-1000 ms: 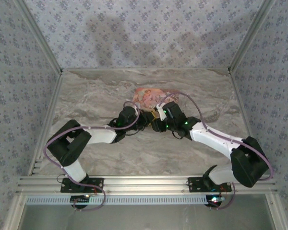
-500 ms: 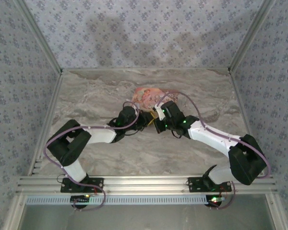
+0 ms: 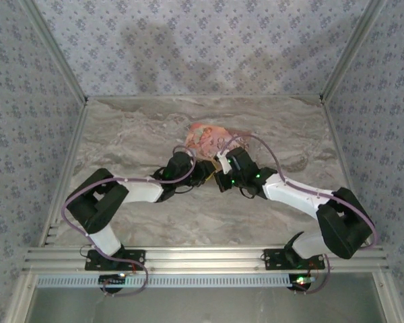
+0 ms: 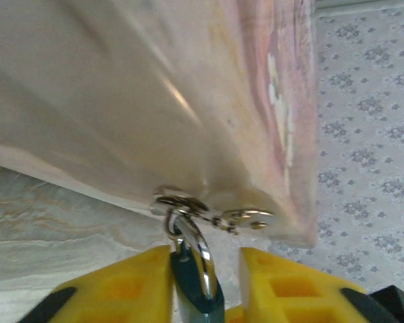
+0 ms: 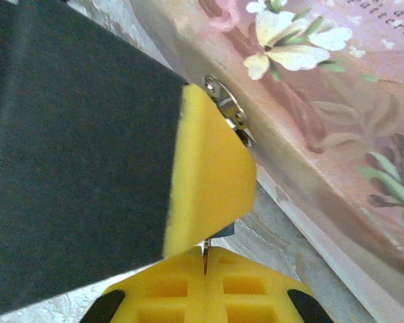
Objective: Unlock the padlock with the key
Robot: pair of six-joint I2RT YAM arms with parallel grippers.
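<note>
Toward the far edge of the table [image 3: 121,134], about midway along it, both arms meet at the near side of the box [image 3: 205,134]. The left gripper [image 4: 200,262] is opening around the padlock [image 4: 186,282], its yellow pads parted on either side of the teal body, while the shackle [image 4: 196,243] passes up through the metal hasp [image 4: 215,214] on the box's lower edge. The right gripper [image 5: 206,272] is pinched tight on the key [image 5: 205,252], a thin silvery sliver standing out of the seam between its pads and aimed at the sliver of teal padlock just above it. Picking up the key and steadying the lock look done. The key's tip is hidden behind the left finger, so I cannot tell whether it has entered the keyhole. Seating it fully, turning it and freeing the shackle appear to remain, since the shackle looks closed through the hasp.
</note>
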